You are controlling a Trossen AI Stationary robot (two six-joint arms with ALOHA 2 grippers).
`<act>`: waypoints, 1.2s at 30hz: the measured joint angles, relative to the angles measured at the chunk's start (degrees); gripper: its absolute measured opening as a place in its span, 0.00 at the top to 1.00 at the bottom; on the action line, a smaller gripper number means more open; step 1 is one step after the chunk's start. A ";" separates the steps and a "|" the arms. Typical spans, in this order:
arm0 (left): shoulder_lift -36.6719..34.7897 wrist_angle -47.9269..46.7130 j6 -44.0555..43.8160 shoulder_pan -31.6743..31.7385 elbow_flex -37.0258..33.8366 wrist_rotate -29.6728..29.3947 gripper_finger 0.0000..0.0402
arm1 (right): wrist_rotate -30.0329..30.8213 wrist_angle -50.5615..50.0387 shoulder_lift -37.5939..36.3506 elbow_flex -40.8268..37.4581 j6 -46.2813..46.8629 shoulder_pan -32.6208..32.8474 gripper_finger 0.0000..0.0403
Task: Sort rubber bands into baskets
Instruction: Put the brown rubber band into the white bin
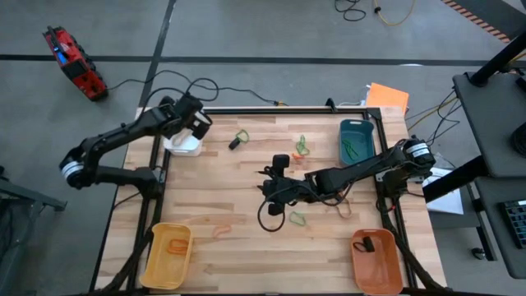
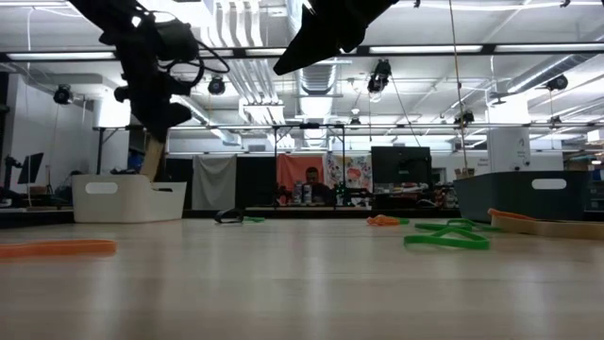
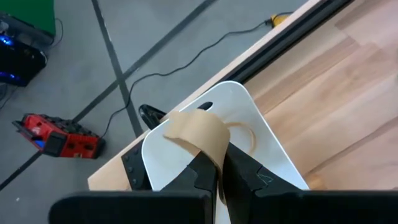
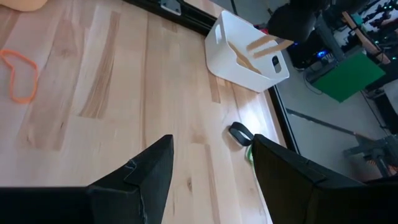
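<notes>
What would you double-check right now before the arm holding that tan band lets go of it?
1. Left gripper shut on the tan rubber band: ok.
2. Band hangs above the white basket: ok.
3. Basket already holds a tan band, so the colour matches: ok.
4. Right gripper open, holding nothing, away over mid-table: ok.
5. Band clear of the basket's rim: cannot tell.

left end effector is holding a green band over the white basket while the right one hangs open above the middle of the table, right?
Not quite: the band in the left end effector is tan, not green, as the left wrist view shows. It is over the white basket, and the right end effector does hang open above the middle of the table.
</notes>
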 joint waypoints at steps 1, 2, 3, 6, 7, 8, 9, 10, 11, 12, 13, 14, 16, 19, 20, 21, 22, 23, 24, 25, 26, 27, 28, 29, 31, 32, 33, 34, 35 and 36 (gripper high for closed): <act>0.40 0.00 0.25 0.02 0.00 0.00 1.00 | 0.00 0.00 0.00 0.00 0.00 0.00 0.49; 0.72 0.00 0.43 0.02 0.00 0.00 1.00 | 0.00 -0.01 0.00 0.00 0.04 0.00 0.49; 1.05 0.02 0.53 0.04 0.00 0.00 1.00 | 0.00 -0.02 0.00 -0.02 0.30 0.00 0.49; 1.85 0.00 0.58 0.16 -0.02 0.02 1.00 | 0.00 -0.22 0.02 -0.04 0.94 0.00 0.49; 2.02 0.02 0.58 0.21 0.00 0.01 1.00 | 0.00 -0.32 0.02 -0.07 1.12 0.00 0.49; 2.19 0.02 0.59 0.22 -0.01 0.00 1.00 | 0.00 -0.42 0.02 -0.07 1.31 0.00 0.49; 2.34 0.02 0.58 0.22 -0.02 0.00 1.00 | 0.00 -0.51 0.02 -0.07 1.47 0.00 0.49; 2.46 0.02 0.58 0.22 -0.02 0.00 1.00 | -0.02 -0.73 0.02 -0.07 1.80 0.00 0.49; 2.54 0.02 0.59 0.22 -0.04 0.00 1.00 | -0.01 -1.10 0.02 -0.07 2.05 0.00 0.49; 2.56 0.02 0.60 0.22 -0.04 -0.10 1.00 | -0.02 -1.47 0.02 -0.07 2.36 0.00 0.49; 2.54 0.02 0.60 0.22 -0.04 -0.49 1.00 | -0.02 -1.77 0.02 -0.07 2.56 0.00 0.49; 2.54 0.04 0.59 0.22 -0.04 -0.91 1.00 | -0.02 -1.95 0.02 -0.09 2.78 0.00 0.49; 2.48 0.02 0.60 0.22 -0.07 -1.67 1.00 | -0.02 -2.32 0.04 -0.09 3.46 0.00 0.49; 2.43 0.08 0.49 0.22 -0.07 -2.26 1.00 | -0.04 -3.09 0.04 -0.09 3.87 0.00 0.49; 2.43 0.19 0.14 0.22 -0.07 -2.31 1.00 | -0.04 -3.10 0.04 -0.10 3.87 0.00 0.49; 2.43 0.31 -0.27 0.22 -0.07 -2.34 1.00 | -0.02 -3.11 0.04 -0.11 3.87 0.00 0.49; 2.41 0.29 -0.50 0.22 -0.07 -2.34 0.99 | -0.03 -3.10 0.04 -0.11 3.88 0.00 0.49; 2.41 0.27 -0.71 0.22 -0.07 -2.35 0.98 | -0.02 -3.10 0.04 -0.11 3.88 0.00 0.49; 2.41 0.27 -0.82 0.22 -0.07 -2.36 0.97 | -0.04 -3.10 0.04 -0.11 3.87 0.00 0.49; 2.41 0.27 -0.94 0.22 -0.07 -2.37 0.95 | -0.04 -3.11 0.04 -0.11 3.87 0.00 0.49; 2.41 0.27 -1.13 0.22 -0.07 -2.38 0.94 | -0.04 -3.12 0.04 -0.12 3.87 0.00 0.49; 2.41 0.26 -1.30 0.22 -0.07 -2.39 0.92 | -0.03 -3.10 0.04 -0.16 3.87 0.00 0.49; 2.41 0.24 -1.37 0.22 -0.07 -2.41 0.89 | -0.02 -3.10 0.04 -0.23 3.87 0.00 0.49; 2.41 0.22 -1.47 0.22 -0.07 -2.42 0.87 | -0.02 -3.10 0.04 -0.31 3.86 -0.01 0.49; 2.41 0.22 -2.30 0.22 -0.07 -2.47 0.83 | -0.04 -3.12 0.04 -0.35 3.61 -0.10 0.49; 2.41 0.22 -2.65 0.22 -0.07 -2.48 0.80 | -0.04 -3.12 0.04 -0.35 3.58 -0.13 0.49; 2.41 0.22 -3.01 0.22 -0.07 -2.50 0.78 | -0.05 -3.05 0.04 -0.35 3.58 -0.24 0.49; 2.41 0.20 -3.50 0.22 -0.07 -2.51 0.76 | -0.12 -3.05 0.04 -0.35 3.58 -0.26 0.49; 2.38 0.17 -3.95 0.22 -0.07 -2.51 0.74 | -0.24 -3.07 0.04 -0.35 3.58 -0.33 0.49; 2.36 0.04 -4.41 0.22 -0.07 -2.50 0.71 | -0.26 -3.07 0.04 -0.35 3.58 -0.35 0.49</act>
